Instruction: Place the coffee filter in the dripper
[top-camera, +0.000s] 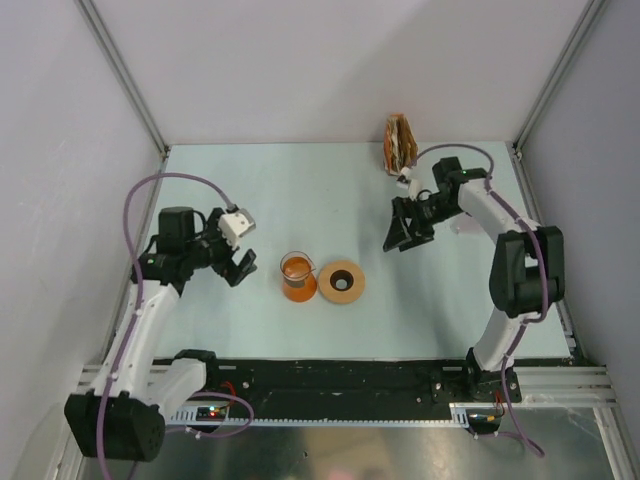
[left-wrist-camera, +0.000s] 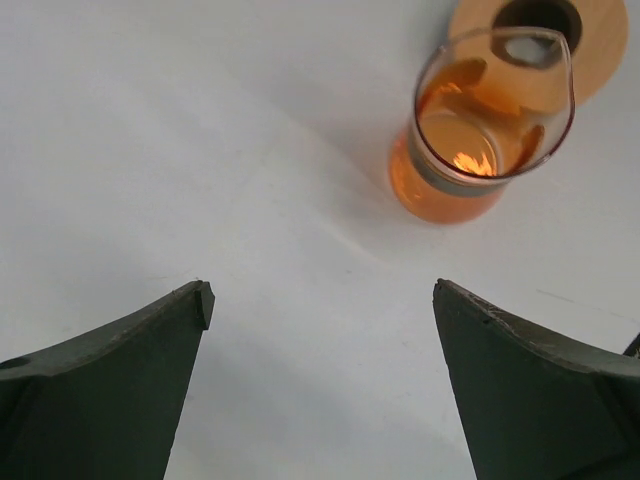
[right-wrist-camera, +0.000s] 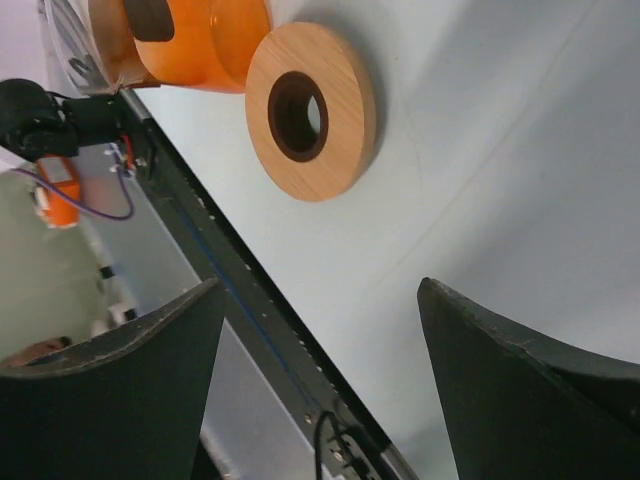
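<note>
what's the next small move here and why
Probably swing the right gripper to the upright paper bundle and pinch one filter: its jaws are open and empty, the dripper holds nothing, and the bundle stands just behind that arm.

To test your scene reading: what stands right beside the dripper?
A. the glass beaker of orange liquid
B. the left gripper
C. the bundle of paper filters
A: in the top view, the glass beaker of orange liquid stands right next to the dripper.
</note>
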